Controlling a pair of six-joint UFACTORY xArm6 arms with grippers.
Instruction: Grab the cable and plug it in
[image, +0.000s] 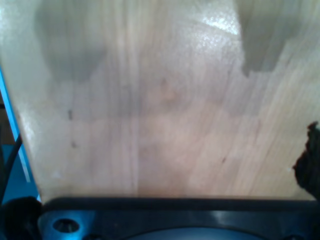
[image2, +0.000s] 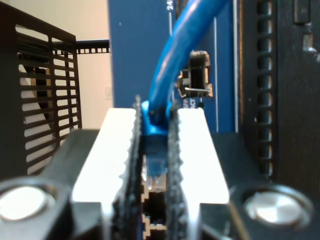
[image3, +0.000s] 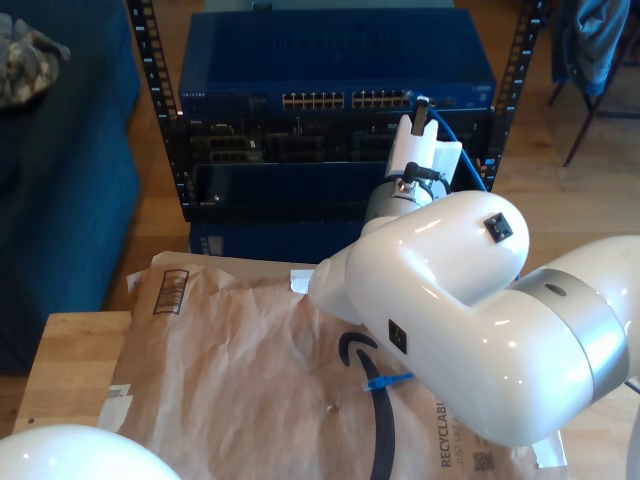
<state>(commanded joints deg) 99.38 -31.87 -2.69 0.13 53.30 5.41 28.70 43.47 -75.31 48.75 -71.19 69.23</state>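
My second pincer (image2: 152, 165) is clamped on the cable (image2: 187, 55) right at its plug (image2: 155, 167): in the second wrist view the translucent-blue plug sits pinched between the two toothed pads (image2: 131, 165), and the blue cable arcs up and away from them. Just past the plug, the same view shows part of a dark port opening and, further off, the blue switch (image2: 137, 50).

In the exterior view the second pincer (image3: 418, 125) reaches up to the row of ports (image3: 345, 100) on the switch (image3: 330, 70) in the rack (image3: 150, 90), near the row's end on the exterior view's right, with the cable (image3: 462, 150) looping down beside it. A further bit of blue cable (image3: 388, 381) lies on the brown paper (image3: 240, 380) covering the desk (image3: 70, 350).

The first wrist view looks down on bare wood desk (image: 160, 115); my first pincer is wide apart.

I judge the grab done and the plugging-in under way, at the lining-up stage. The plug does not look seated yet. The next move calls for squaring the plug to one port, clip side correct, then a short straight push until it latches, without letting the plug twist in the pads
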